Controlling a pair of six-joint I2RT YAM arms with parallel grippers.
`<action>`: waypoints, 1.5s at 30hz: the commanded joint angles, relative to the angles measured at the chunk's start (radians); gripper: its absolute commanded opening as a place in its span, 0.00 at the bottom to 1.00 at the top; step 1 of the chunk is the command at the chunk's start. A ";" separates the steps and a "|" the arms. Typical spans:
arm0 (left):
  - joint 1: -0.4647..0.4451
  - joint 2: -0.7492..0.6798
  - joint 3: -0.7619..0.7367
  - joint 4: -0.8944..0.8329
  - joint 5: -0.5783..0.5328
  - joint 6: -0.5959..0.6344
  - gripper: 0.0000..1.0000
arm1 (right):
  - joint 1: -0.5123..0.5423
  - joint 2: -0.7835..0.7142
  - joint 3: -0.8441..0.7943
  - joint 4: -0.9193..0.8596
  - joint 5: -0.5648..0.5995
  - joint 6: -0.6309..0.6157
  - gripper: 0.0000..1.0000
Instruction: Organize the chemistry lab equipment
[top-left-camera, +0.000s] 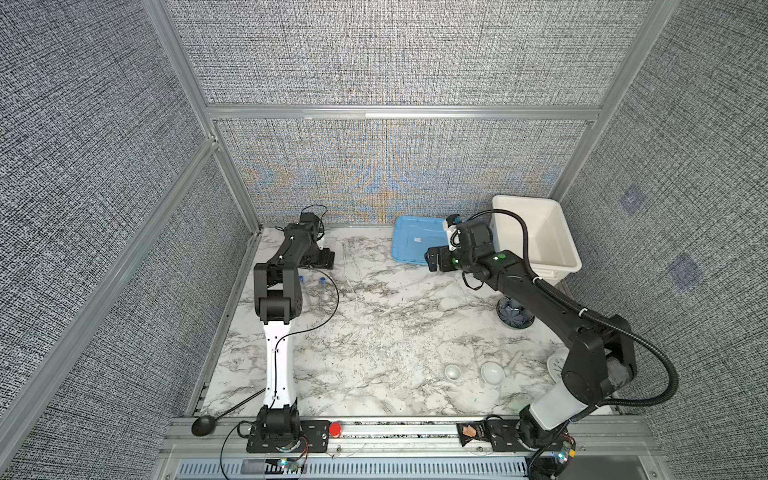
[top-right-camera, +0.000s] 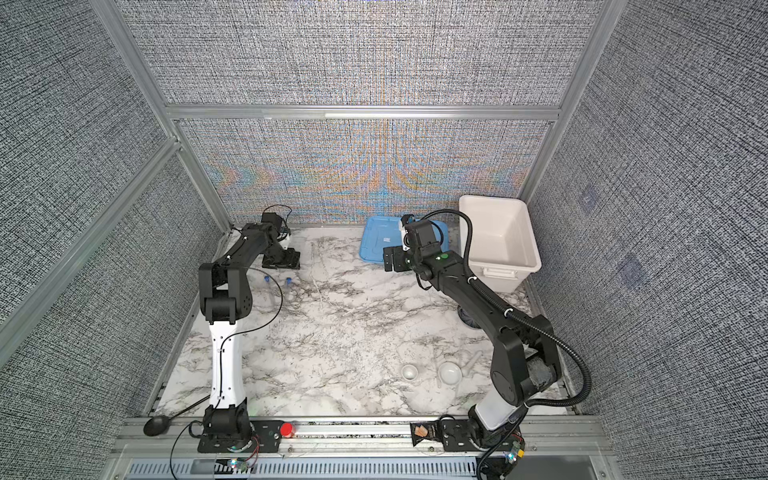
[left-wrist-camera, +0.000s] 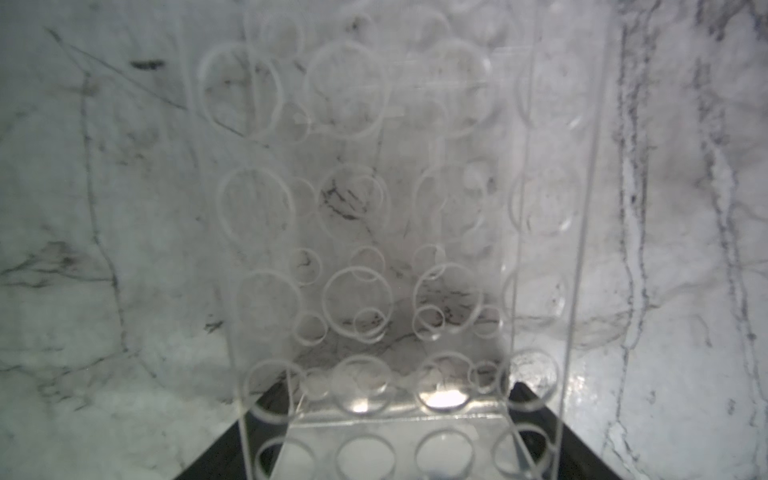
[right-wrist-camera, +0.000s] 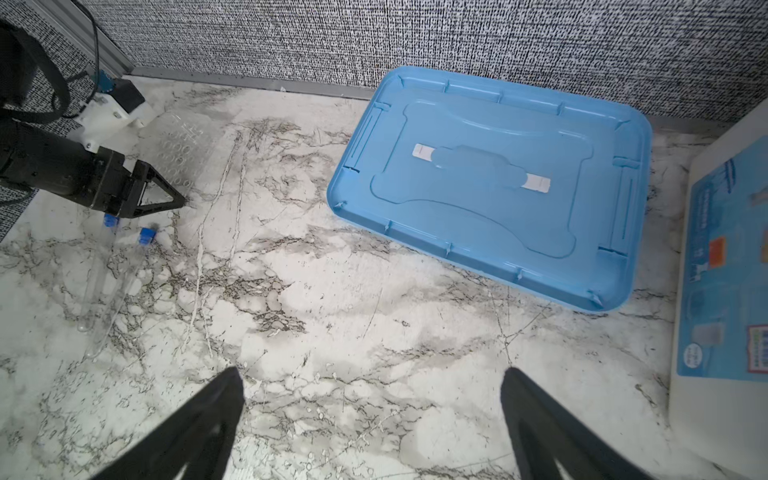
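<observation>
Left pincer (top-left-camera: 323, 258) near tubes (right-wrist-camera: 96, 278), caps (right-wrist-camera: 146, 236) pointing rearward

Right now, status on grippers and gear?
Right gripper open, hovering by lid. Left gripper straddles rack, grip unclear. Tubes flat beside it; bowls, pestle front right. No obstruction seen.

- Clear tube (right-wrist-camera: 96, 278) and second clear tube (right-wrist-camera: 120, 291), blue-capped, lie flat side by side on the left of the table (top-left-camera: 374, 332).
- Smaller white bowl (top-left-camera: 453, 371) and larger white bowl (top-left-camera: 493, 371) sit upright, near right, slightly apart.
- White pestle (top-left-camera: 513, 360) lies just beside the larger bowl.
- Clear rack (left-wrist-camera: 374, 208) with round holes lies far left.
</observation>
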 joint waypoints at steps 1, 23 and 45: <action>-0.001 0.014 0.013 -0.022 -0.017 0.001 0.83 | -0.001 -0.003 -0.002 0.044 -0.018 0.005 0.99; -0.045 -0.171 -0.103 -0.019 0.045 -0.083 0.71 | -0.043 -0.042 -0.060 0.083 -0.046 0.030 0.99; -0.621 -0.689 -0.852 0.049 0.126 -0.131 0.70 | -0.165 -0.114 0.023 -0.015 -0.094 0.069 0.99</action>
